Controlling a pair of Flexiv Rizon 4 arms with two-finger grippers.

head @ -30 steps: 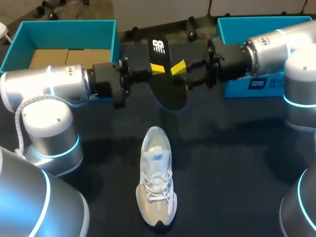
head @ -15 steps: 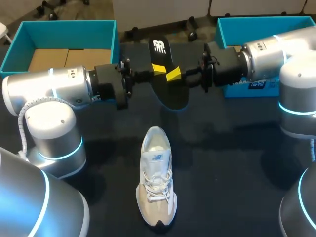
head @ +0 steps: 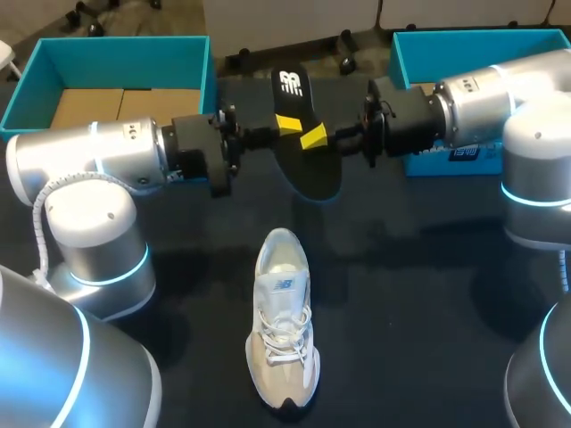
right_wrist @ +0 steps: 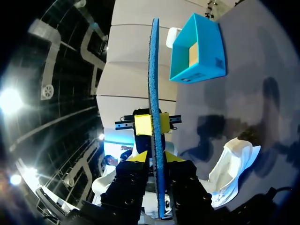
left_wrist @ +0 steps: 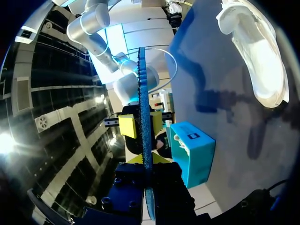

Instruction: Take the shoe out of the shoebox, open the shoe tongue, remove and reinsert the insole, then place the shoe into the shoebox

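1. Nearest, flat on the dark bench (head: pixel 401 294): a pale shoe (head: pixel 282 330), dark toe toward the robot, laces up, open heel end pointing away. Same spot and same heading as a second ago.
2. Beyond the shoe and well above the bench: a black insole (head: pixel 312 174), held in the air between the two hands, white-marked heel end away and rounded toe end toward the shoe. Seen edge-on and upright from both wrists, blue along its edge.
3. From the left, the left arm (head: pixel 89 160), stretched level toward the middle. Left hand (head: pixel 287 125) clamped on the insole's left edge, one yellow tip on each face. Hardly changed from a second ago.
4. From the right, the right arm (head: pixel 486 98), reaching in to meet it. Right hand (head: pixel 314 136) also closed on the insole, gripping the opposite edge, so both hands face each other with the insole between.
5. Main difference: a second ago the right hand sat at the insole's right edge. Since then moved only slightly in toward the left hand, yellow tip now a little lower over the black surface. Little change in the last half second.
6. Farthest, at the bench's back left: a teal box (head: pixel 116 62), open on top, brown cardboard inside.
7. At the back right, partly behind the right arm: a second teal box (head: pixel 473 45), also open. Both unmoved.
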